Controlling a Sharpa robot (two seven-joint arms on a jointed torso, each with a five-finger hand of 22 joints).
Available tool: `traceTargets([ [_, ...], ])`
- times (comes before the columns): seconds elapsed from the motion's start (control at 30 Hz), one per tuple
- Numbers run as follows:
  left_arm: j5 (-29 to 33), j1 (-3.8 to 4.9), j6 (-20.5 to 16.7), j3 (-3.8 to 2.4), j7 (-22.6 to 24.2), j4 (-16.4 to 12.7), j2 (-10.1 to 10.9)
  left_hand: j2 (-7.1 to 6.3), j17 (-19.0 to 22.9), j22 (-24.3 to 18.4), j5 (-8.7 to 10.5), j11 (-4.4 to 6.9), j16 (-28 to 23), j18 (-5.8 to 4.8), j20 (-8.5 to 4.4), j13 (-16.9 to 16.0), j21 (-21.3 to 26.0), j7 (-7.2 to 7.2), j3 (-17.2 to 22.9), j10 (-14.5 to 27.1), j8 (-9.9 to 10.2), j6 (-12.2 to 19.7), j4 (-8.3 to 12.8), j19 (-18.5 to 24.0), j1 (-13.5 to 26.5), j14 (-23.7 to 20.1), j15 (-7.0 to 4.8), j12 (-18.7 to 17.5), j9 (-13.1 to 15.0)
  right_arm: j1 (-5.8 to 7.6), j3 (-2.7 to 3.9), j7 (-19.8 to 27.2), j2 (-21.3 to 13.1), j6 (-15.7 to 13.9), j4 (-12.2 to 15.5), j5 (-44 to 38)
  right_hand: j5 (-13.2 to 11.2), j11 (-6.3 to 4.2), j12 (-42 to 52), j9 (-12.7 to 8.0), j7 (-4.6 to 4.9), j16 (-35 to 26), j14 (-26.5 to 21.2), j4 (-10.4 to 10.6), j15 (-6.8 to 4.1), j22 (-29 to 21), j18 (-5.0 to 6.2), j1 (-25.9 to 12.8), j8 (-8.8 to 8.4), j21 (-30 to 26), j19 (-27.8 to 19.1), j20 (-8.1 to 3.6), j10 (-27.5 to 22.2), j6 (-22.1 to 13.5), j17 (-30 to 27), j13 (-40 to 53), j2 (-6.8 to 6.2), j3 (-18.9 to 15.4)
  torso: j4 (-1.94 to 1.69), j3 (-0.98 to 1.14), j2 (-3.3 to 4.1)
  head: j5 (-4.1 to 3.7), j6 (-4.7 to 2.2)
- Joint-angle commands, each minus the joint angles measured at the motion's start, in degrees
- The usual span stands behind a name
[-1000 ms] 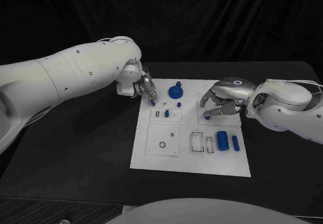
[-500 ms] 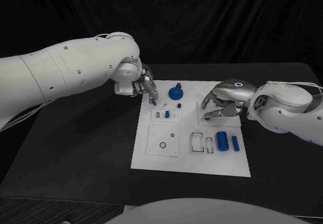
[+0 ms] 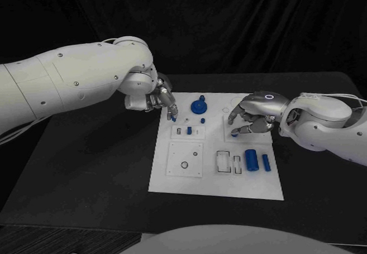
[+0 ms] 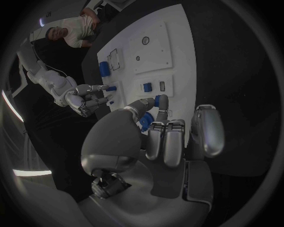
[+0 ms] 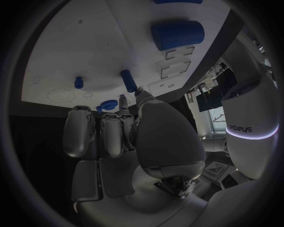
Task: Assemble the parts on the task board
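Lying in the middle of the black table (image 3: 88, 164), the white task board (image 3: 222, 184) is seen with its small blue parts spread over it. A round blue part with a knob (image 3: 199, 106) stands near the far edge of the board, a short blue peg (image 3: 189, 128) stands upright in the panel just below it, and a thick blue cylinder (image 3: 251, 159) is laid beside a thinner blue rod (image 3: 267, 162) toward the right side of the board. The left hand (image 3: 160, 98) is held over the far left corner of the board, its fingers pointed down; a small blue piece (image 4: 157, 100) is seen at the fingertips in the left wrist view, seemingly nipped between thumb and a finger, though the hold cannot be made out with certainty. The right hand (image 3: 254, 118) is placed over the upper right part of the board, fingers curled downward, with a small blue part (image 3: 237, 133) at its fingertips; whether that part is held or merely touched cannot be told. In the right wrist view the thick cylinder (image 5: 177, 34) is seen well apart from that hand's fingers (image 5: 112, 135), with another blue peg (image 5: 128, 80) nearer to them.
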State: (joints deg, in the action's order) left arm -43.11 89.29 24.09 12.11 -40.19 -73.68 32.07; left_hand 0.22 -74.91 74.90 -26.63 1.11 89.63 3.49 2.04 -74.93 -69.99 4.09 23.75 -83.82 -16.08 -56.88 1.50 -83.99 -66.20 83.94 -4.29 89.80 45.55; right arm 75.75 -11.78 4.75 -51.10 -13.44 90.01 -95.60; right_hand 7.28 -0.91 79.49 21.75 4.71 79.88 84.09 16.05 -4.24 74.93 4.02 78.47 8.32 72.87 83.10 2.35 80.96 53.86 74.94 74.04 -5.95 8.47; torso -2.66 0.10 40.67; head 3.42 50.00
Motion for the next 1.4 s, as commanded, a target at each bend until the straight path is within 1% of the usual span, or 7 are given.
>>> traceTargets([
  [0.03,0.24,0.17,0.41,-0.05,-0.68,-0.45,0.10,0.66,-15.09,9.87,0.21,0.32,0.37,0.39,-0.37,-15.07,0.37,-0.58,7.48,-6.18,-0.18,-0.34,7.33,-0.04,-0.12,6.06,-0.37,0.20,0.05,-0.16,0.02,-0.96,-0.10,-0.04,0.03,-0.12,0.20,0.02,-0.32,-0.06,-0.17,-0.36,1.90,0.03,-0.03,9.82,-0.25,0.05,-0.38,-0.25,-0.35,-0.16,-0.34,0.37,0.89,-0.08,0.25,-0.02,0.19,0.00,0.00,0.27,0.00],
  [0.37,0.24,0.07,-1.11,-0.03,-0.62,-1.86,0.35,0.83,-15.09,9.85,0.28,0.33,0.37,0.40,-0.38,-15.07,0.48,-0.57,7.74,-6.18,-0.16,-0.12,7.36,0.00,-0.05,6.06,-0.38,0.20,0.13,-0.17,0.02,-0.81,-0.24,-0.74,0.23,-0.12,0.24,0.02,-0.31,-0.06,-0.16,-0.37,1.89,0.02,-0.04,9.84,-0.27,0.06,-0.39,-0.21,-0.33,-0.16,-0.33,0.36,0.88,-0.06,0.24,-0.03,-0.05,-0.16,0.15,0.26,0.00],
  [0.77,0.24,-0.19,-6.07,0.00,-1.69,-5.42,2.18,1.01,-15.09,9.63,0.31,0.27,0.37,0.54,-0.36,-15.07,1.38,-0.49,7.96,-6.18,-0.23,0.22,7.25,0.31,0.27,6.06,-0.33,0.20,0.26,-0.16,0.02,-1.35,-0.50,-0.88,0.64,-0.12,0.29,0.02,-0.30,-0.05,-0.16,-0.42,1.88,0.04,-0.04,9.85,-0.27,0.03,-0.38,-0.21,-0.33,-0.16,-0.33,0.40,0.82,-0.05,0.24,-0.04,-0.05,-0.13,0.15,0.51,0.00],
  [0.87,0.24,-0.36,-6.61,0.00,-1.67,-6.19,2.69,1.08,-15.09,10.09,-0.02,0.25,0.37,0.21,-0.36,-15.07,-0.38,-0.46,8.10,-6.18,-0.36,0.47,7.24,-0.21,0.43,6.06,-0.33,0.20,0.38,-0.15,0.02,-1.36,-0.53,-1.08,0.71,-0.12,0.29,0.02,-0.30,-0.05,-0.16,-0.42,1.88,0.04,-0.04,9.85,-0.27,0.03,-0.38,-0.21,-0.33,-0.16,-0.33,0.40,0.82,-0.05,0.24,-0.04,0.00,-0.03,0.12,0.56,0.00],
  [1.07,0.24,-1.32,-8.94,0.01,-1.48,-6.64,3.13,1.05,-15.09,10.21,-0.92,0.26,0.37,0.14,-0.38,-15.07,-0.72,-0.47,8.28,-6.18,-0.94,0.86,7.27,-0.34,0.88,6.06,-0.34,0.20,0.68,-0.14,0.02,-1.28,-0.58,-1.62,0.86,-0.12,0.29,0.02,-0.30,-0.05,-0.16,-0.42,1.88,0.04,-0.04,9.85,-0.27,0.03,-0.38,-0.21,-0.33,-0.16,-0.33,0.40,0.82,-0.05,0.24,-0.04,-0.13,0.25,-0.04,0.31,0.00],
  [1.2,0.24,-2.14,-9.92,0.02,-1.80,-6.52,3.19,0.94,-15.09,10.28,-1.50,0.30,0.37,0.10,-0.40,-15.07,-0.90,-0.52,8.42,-6.18,-1.39,0.99,7.39,-0.40,1.17,6.06,-0.37,0.20,0.90,-0.13,0.02,-1.36,-0.72,-1.61,1.00,-0.12,0.33,0.02,-0.40,-0.04,-0.16,-0.41,1.88,0.06,-0.04,9.85,-0.27,0.01,-0.35,-0.24,-0.33,-0.16,-0.40,0.47,0.84,-0.18,0.22,-0.06,-0.15,0.24,-0.12,0.37,0.00],
  [1.4,0.24,-3.04,-10.34,0.03,-2.06,-6.28,3.05,0.99,-15.09,10.22,-2.06,0.31,0.37,0.16,-0.42,-15.07,-0.58,-0.51,8.65,-6.18,-1.76,1.29,7.43,-0.28,1.44,6.06,-0.38,0.20,1.04,-0.11,0.02,-1.51,-0.87,-1.63,1.14,-0.12,0.34,0.02,-0.41,-0.04,-0.17,-0.42,1.87,0.06,-0.04,9.83,-0.26,0.01,-0.33,-0.29,-0.35,-0.16,-0.41,0.50,0.83,-0.19,0.22,-0.06,-0.09,0.23,-0.21,1.18,0.00],
])
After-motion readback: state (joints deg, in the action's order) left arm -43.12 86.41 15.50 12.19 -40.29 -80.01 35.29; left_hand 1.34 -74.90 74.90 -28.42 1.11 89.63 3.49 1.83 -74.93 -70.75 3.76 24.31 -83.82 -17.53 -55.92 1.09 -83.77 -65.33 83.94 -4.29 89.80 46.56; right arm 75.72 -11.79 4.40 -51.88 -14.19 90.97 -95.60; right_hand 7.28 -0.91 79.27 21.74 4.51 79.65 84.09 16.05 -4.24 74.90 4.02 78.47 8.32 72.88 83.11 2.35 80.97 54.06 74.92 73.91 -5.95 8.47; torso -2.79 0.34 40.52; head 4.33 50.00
